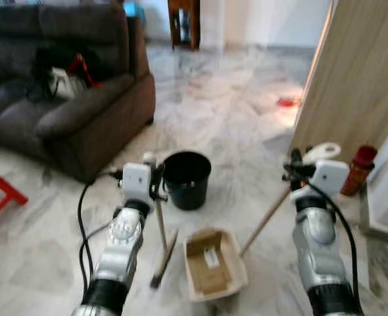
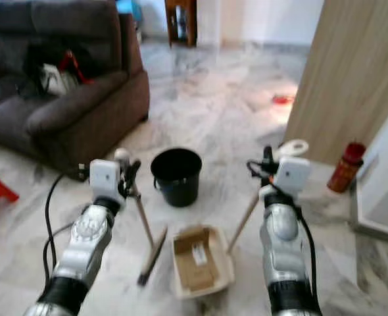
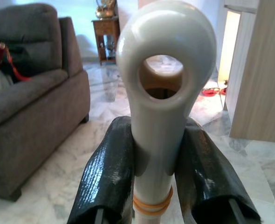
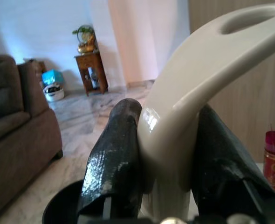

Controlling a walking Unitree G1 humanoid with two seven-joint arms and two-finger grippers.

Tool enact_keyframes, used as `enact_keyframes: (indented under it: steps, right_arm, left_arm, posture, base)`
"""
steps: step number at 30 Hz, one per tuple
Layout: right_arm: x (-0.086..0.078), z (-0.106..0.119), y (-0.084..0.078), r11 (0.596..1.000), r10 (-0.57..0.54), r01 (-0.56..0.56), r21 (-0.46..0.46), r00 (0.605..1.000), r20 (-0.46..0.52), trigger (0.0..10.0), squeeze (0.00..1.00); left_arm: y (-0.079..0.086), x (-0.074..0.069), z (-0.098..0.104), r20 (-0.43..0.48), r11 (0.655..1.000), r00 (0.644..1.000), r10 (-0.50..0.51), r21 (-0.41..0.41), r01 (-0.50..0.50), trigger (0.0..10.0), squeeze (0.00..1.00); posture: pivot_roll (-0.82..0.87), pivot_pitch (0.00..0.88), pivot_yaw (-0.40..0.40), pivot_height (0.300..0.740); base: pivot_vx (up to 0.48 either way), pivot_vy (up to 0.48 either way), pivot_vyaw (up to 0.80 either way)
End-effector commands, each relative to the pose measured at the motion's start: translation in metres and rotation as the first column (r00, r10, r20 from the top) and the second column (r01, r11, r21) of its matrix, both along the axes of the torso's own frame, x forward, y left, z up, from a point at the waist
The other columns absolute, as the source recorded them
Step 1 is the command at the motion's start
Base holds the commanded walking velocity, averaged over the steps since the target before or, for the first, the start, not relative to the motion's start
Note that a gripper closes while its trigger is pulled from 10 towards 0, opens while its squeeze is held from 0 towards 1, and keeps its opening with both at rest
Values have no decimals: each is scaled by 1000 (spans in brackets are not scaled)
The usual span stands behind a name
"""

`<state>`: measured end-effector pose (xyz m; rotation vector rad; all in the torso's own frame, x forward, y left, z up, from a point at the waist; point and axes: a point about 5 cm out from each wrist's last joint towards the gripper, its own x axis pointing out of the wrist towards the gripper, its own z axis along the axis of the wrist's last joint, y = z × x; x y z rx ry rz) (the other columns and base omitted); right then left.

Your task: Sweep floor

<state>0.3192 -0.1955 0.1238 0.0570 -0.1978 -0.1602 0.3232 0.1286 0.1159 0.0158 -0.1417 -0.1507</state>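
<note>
at the far left a dark sofa (image 1: 69,99) stands on the marble floor (image 1: 227,105), with a bag (image 1: 62,82) on its seat and a red frame (image 1: 0,194) at the near left edge.

the left pincer (image 1: 156,181) is clamped on the top of the broom (image 1: 162,245); in the left wrist view its two black fingers (image 3: 107,175) press either side of the pale handle just below the hanging loop. the stick slants down to the dark brush head, which rests on the floor just left of the dustpan (image 1: 214,266).

a black bucket (image 1: 187,178) stands on the floor just beyond the broom, between the two arms and a little to the left.

the dustpan lies on the floor near the robot, with a piece of brown cardboard (image 1: 206,262) inside it. its long stick rises to the right, up to the right pincer (image 1: 292,170), which grips the cream curved handle at the top; the right wrist view shows the fingers (image 4: 114,163) tight against both sides of it.

to the right is a wooden panel (image 1: 358,79), with a red bottle (image 1: 358,170) at its foot. a small red thing (image 1: 287,102) lies on the floor far off.
</note>
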Motion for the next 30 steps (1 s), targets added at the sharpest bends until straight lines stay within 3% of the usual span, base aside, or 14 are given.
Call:
enact_keyframes:
  steps: [1, 9, 16, 30]
  right_arm:
    - [5, 15, 4, 1000, 9, -8, -2, 998, 66, 10000, 0]
    - [3, 11, 1, 1000, -8, 7, 21, 999, 39, 10000, 0]
    - [4, 7, 1, 999, -15, 15, 28, 1000, 15, 10000, 0]
    - [4, 3, 1, 998, -27, 28, 55, 999, -22, 10000, 0]
  left_arm:
    - [1, 3, 11, 48, 1000, 999, 8, -4, -8, 10000, 0]
    - [2, 2, 10, 40, 1000, 999, 16, -3, -16, 10000, 0]
    - [3, 3, 10, 38, 1000, 999, 19, -1, -19, 10000, 0]
    - [4, 2, 10, 37, 1000, 999, 26, -2, -26, 10000, 0]
  posture:
    - [-58, 0, 43, 740]
    - [-60, 0, 43, 740]
    - [-55, 0, 44, 740]
    - [-56, 0, 40, 740]
  base:
    - [0, 247, 0]
    - [0, 258, 0]
    - [0, 257, -779]
    - [0, 264, -57]
